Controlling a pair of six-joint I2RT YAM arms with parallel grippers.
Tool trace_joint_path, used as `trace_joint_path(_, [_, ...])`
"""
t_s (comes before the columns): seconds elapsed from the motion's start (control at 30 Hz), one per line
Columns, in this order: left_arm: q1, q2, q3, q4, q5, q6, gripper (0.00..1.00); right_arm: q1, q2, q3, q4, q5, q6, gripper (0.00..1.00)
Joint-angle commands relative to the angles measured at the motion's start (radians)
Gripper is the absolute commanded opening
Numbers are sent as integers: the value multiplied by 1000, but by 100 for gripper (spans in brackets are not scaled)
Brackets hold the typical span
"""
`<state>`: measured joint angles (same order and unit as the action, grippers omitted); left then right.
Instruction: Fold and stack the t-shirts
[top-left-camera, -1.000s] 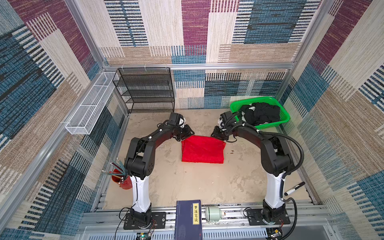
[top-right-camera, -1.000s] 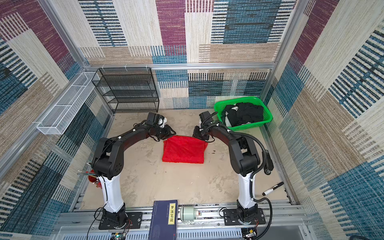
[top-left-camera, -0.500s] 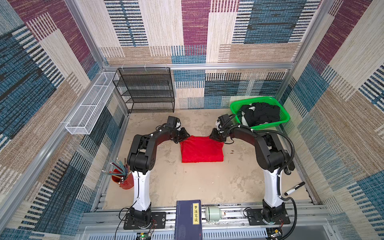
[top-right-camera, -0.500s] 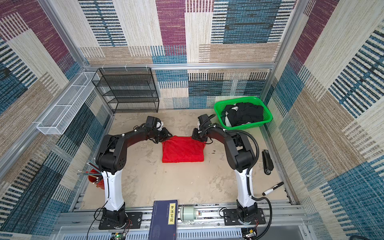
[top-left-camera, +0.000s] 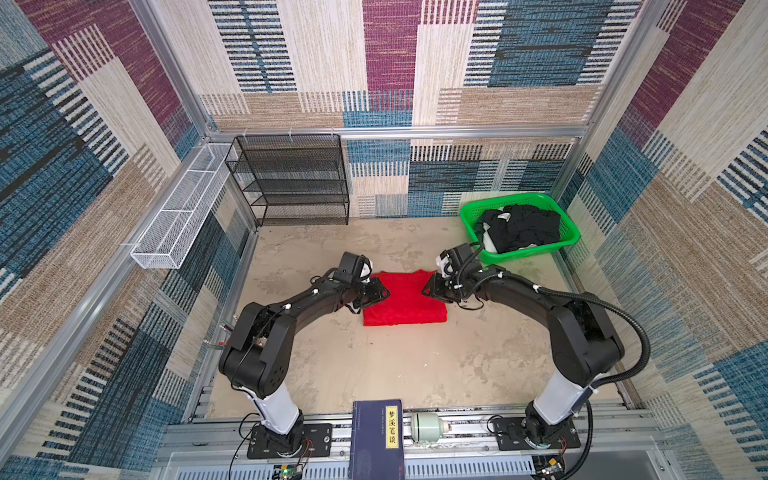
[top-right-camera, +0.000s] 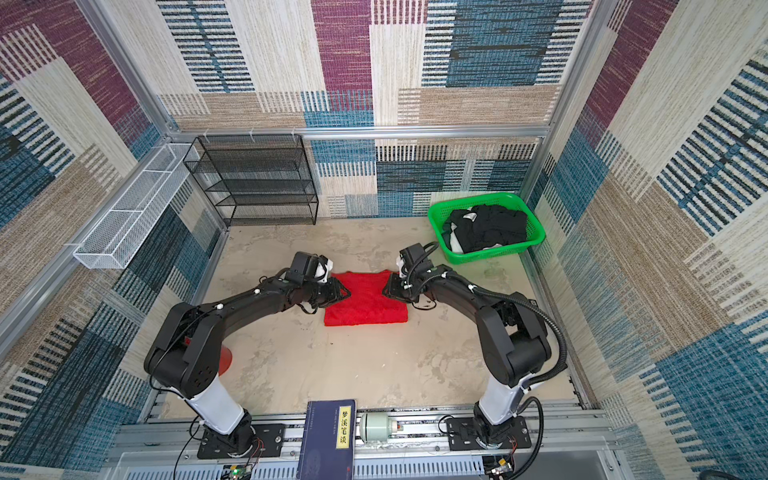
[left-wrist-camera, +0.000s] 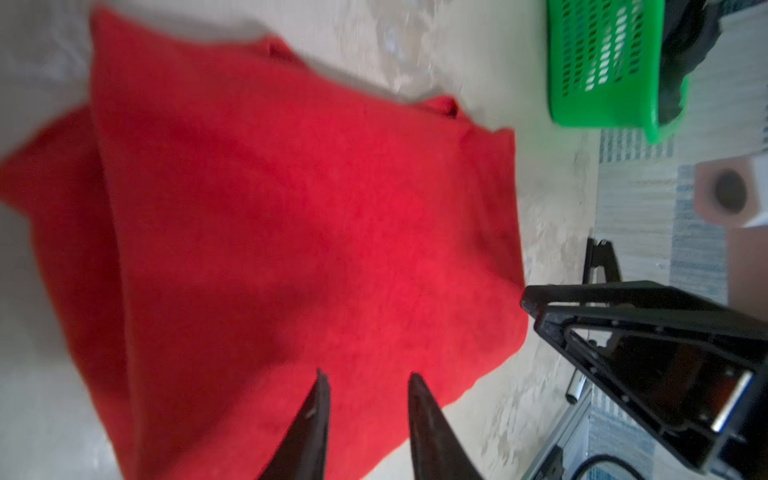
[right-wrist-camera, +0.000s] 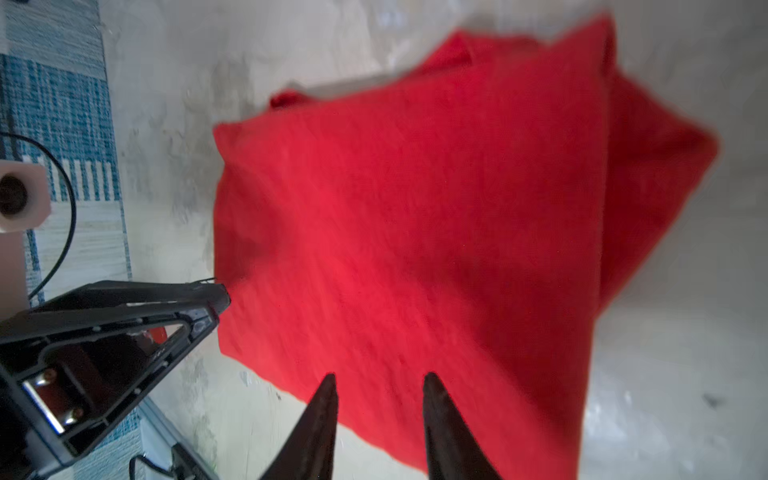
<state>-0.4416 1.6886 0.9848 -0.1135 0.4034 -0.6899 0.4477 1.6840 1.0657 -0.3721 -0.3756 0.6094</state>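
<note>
Red t-shirt lies folded, a flat rectangle mid-table. The black t-shirts wait in the green basket. Left gripper & right gripper flank it, jaws part-open and empty, tips over its side edges. Cloth looks soft, light and floppy, so we'd pinch all layers at an edge w/ both arms. Vs. a sec ago, both grippers have slid in from the far corners.

Bare table before red t-shirt; basket far-right.
</note>
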Motion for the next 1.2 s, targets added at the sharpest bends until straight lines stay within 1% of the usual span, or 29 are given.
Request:
trace_joint_path(0.0, [-5, -21, -85, 110, -3, -77, 34, 0, -45, -102, 98, -8, 62, 37])
trace_joint_path(0.1, [-2, 5, -124, 130, -12, -61, 34, -6, -23, -157, 115, 16, 39, 37])
trace_joint_path(0.2, [2, 40, -146, 146, -21, -41, 33, -11, 23, -187, 133, 36, 13, 35])
trace_joint_path(0.27, [3, 47, -151, 143, -27, -30, 33, -12, 27, -194, 144, 44, 6, 34])
trace_joint_path(0.37, [2, 2, -151, 108, -44, -14, 33, -12, -30, -173, 101, 80, -1, 34])
trace_joint_path(0.47, [-16, -60, -121, 28, -70, 18, 33, -11, -95, -125, 24, 116, -14, 35])
trace_joint_path(0.53, [-36, -79, -97, 6, -60, 17, 33, -5, -114, -95, -5, 102, -18, 35])
trace_joint_path(0.6, [-62, -77, -76, 30, -27, -10, 33, 2, -122, -77, -3, 70, -11, 35])
trace_joint_path(0.73, [-130, 3, -1, 86, 42, -39, 32, 5, -108, -123, 52, 25, 24, 35])
trace_joint_path(0.9, [-205, 106, 72, 118, 66, -60, 32, 4, -67, -214, 120, -2, 51, 35])
trace_joint_path(1.07, [-201, 206, 57, 227, 53, -110, 32, 0, 1, -217, 70, 36, 52, 34])
trace_joint_path(1.17, [-188, 223, 44, 229, 16, -107, 32, -4, 3, -216, 36, 64, 58, 34])
